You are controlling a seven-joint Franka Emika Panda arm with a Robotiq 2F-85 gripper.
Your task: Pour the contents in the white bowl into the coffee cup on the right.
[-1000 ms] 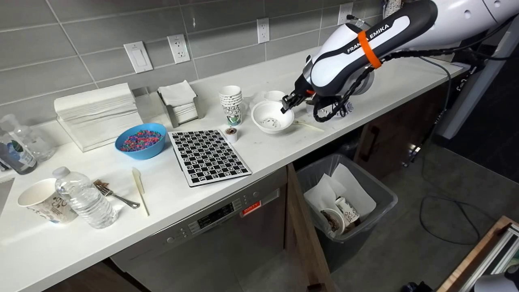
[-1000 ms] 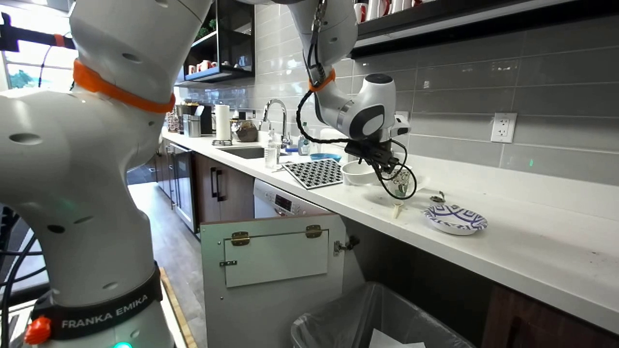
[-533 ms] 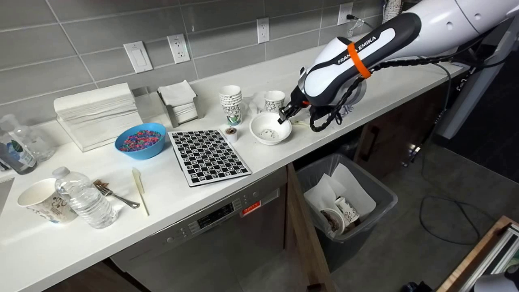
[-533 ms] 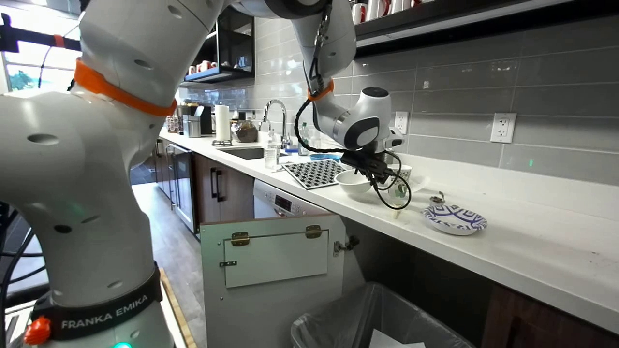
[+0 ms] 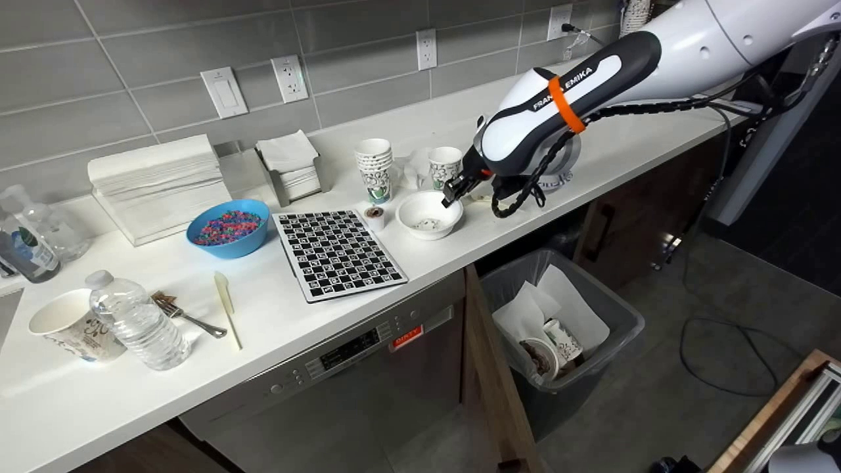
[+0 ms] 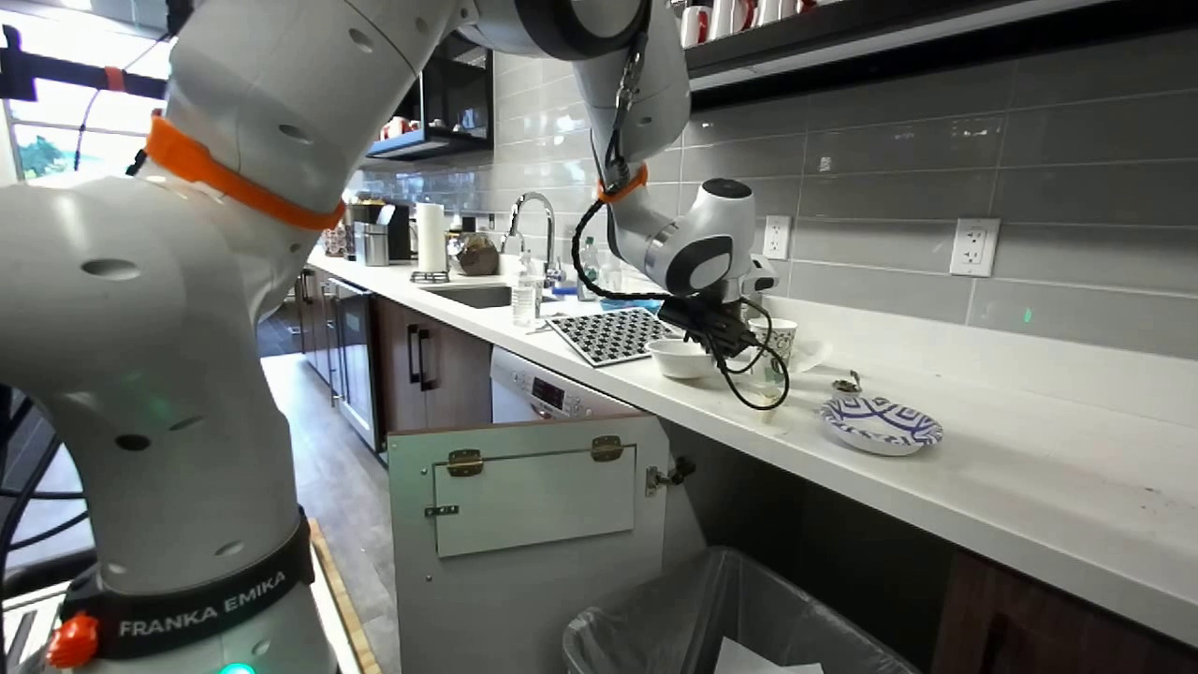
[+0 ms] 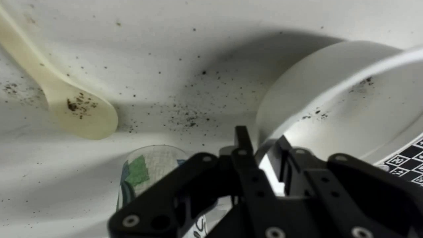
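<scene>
The small, round, plain white bowl (image 5: 415,209), dark flecks (image 7: 317,112) inside, is on or just above the pale bench (image 5: 272,312); which, I cannot tell. The black metal pincer (image 7: 263,141) is opening at its rim. Near it stands the short white paper coffee cup (image 5: 444,173) with dark swirls, and a speckled cream-coloured spoon (image 7: 61,94) lies flat. Farther off are a stack of patterned paper cups (image 5: 376,172) and a round blue bowl (image 5: 243,248) of small multicoloured pieces (image 5: 228,228).

A gray tiled wall (image 5: 368,56) backs the white counter (image 6: 1048,449) above brown cabinets (image 6: 460,374).
</scene>
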